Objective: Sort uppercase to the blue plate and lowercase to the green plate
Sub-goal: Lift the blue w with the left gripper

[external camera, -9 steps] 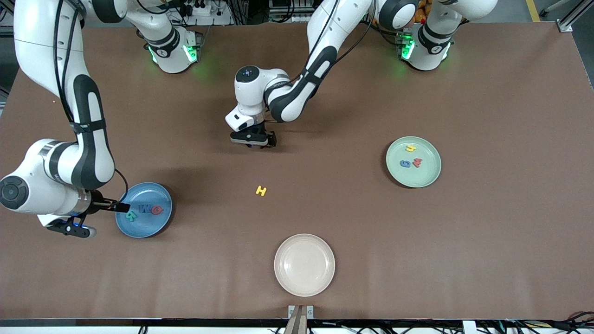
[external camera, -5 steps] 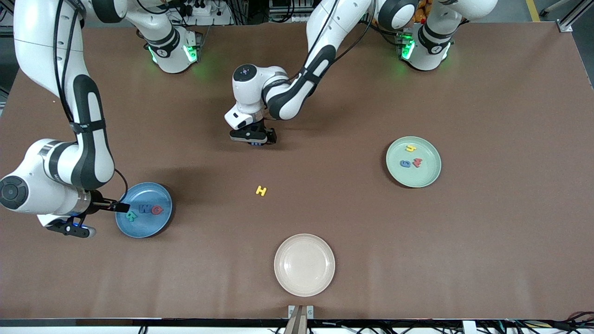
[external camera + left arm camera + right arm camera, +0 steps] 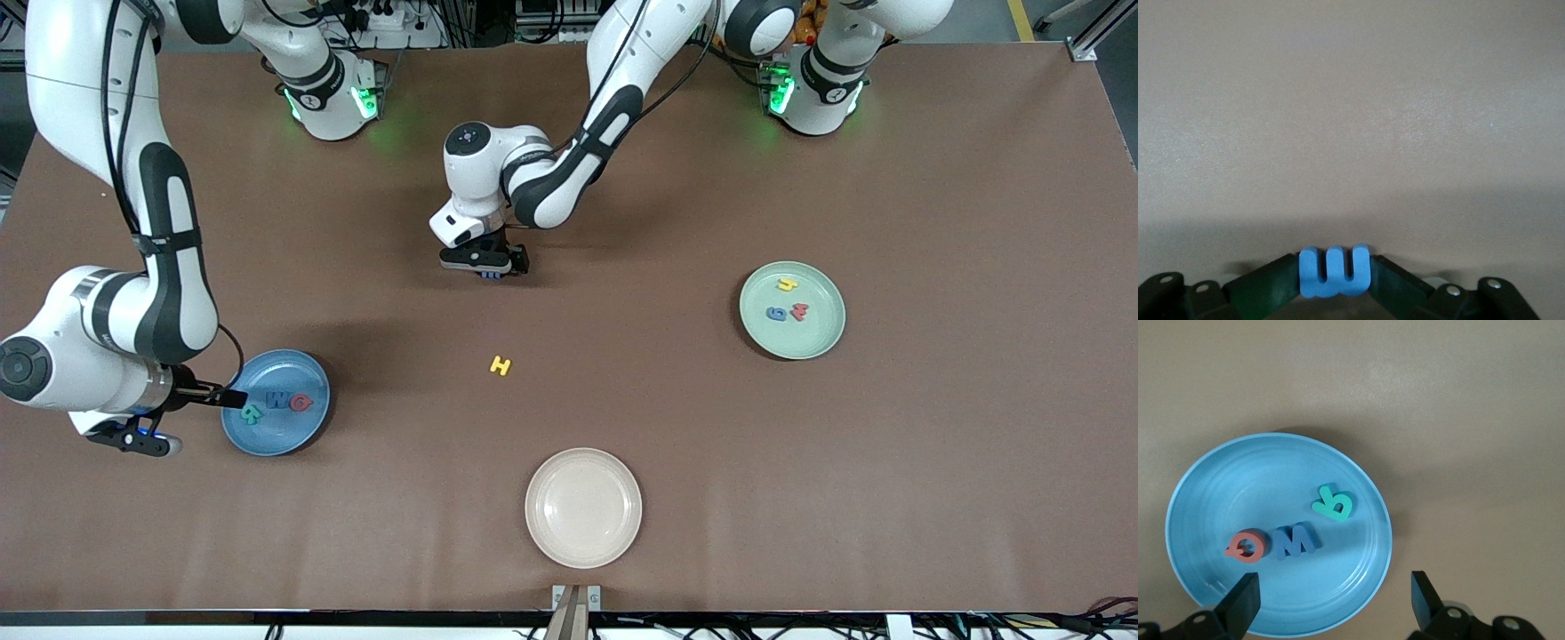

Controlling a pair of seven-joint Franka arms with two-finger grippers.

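Brown table (image 3: 800, 462); left gripper (image 3: 1335, 283) half-hides blue m (image 3: 1335, 270)

A round cream plate (image 3: 582, 508) sits on the big brown table (image 3: 933, 462), close to the front camera, and there is nothing on it. A small metal bracket (image 3: 576, 597) sticks up at the table's edge, just nearer the camera than the cream plate. Black cables (image 3: 1022, 627) run along that same edge, and a power strip (image 3: 391, 20) lies past the table's top edge.
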